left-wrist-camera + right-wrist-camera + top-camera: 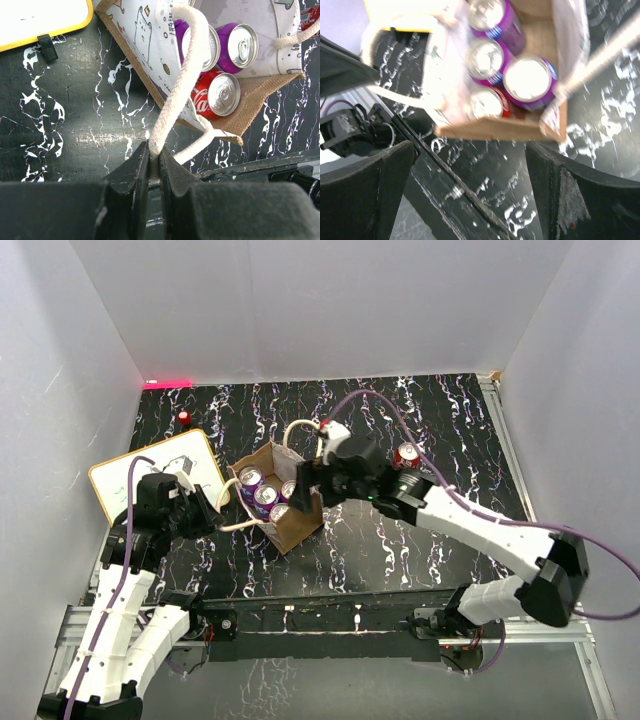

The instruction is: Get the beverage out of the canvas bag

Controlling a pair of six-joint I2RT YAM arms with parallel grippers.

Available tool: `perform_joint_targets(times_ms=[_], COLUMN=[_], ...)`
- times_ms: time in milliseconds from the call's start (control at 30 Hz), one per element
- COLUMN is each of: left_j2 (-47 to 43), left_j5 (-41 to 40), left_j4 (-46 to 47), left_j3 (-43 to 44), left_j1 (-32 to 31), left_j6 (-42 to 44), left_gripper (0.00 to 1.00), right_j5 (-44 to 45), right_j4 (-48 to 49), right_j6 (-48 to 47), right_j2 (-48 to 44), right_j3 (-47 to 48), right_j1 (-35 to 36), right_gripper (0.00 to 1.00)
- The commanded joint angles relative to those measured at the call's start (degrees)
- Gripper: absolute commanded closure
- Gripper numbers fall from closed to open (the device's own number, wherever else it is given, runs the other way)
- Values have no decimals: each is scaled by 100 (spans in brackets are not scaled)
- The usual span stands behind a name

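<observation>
The tan canvas bag [292, 528] stands open at the table's middle and holds three purple cans [265, 495] and a red cola can [280, 512]. My left gripper [207, 510] is shut on one cream rope handle [180, 85] and holds it out to the bag's left; the left wrist view shows the rope pinched between the fingertips [154, 161]. My right gripper [310, 485] is open and empty, hovering over the bag's mouth. In the blurred right wrist view [470, 192] the bag's near rim [495, 131], the purple cans [527, 82] and the red can [487, 102] lie just beyond the open fingers.
A yellow-rimmed whiteboard [150, 475] lies left of the bag, close to my left gripper. Another red can [407, 455] stands on the table right of the bag, beside my right arm. A small red knob [184, 417] sits at the back left. White walls enclose the table.
</observation>
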Motion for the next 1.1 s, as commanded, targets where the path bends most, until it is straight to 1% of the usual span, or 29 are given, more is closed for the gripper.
perform_joint_targets(times_ms=[0,100,233,467,533,700,1067], left_j2=[-70,-96,-117,-158,-164,-164,-132], left_j5=[-90,-90,-82,-100,-106,-117,-134], left_j4=[-77,-77,-74,-85,-85,-94,-95], left_j3=[-9,-4,0,3,2,-1,3], left_j1=[52,49,51,49,51,51,50], left_j6=[68,73,77,76,68,68,59], left_gripper=[96,96,96,97,99,100,100], right_j5=[917,1328,1815,1847,1857,1660,1658], right_j4=[-15,-406,-738,-838,-884,-854,-695], right_j6=[-391,-701,-1027,-1518,-1602,-1753,-1903], right_j2=[793,1517,2329,3499,3821,4340,5265], right_j3=[1354,2157,2943,3903,4220,4671,5285], right_j1=[633,878,941,941,941,939,908], right_gripper=[4,9,16,19,21,26,26])
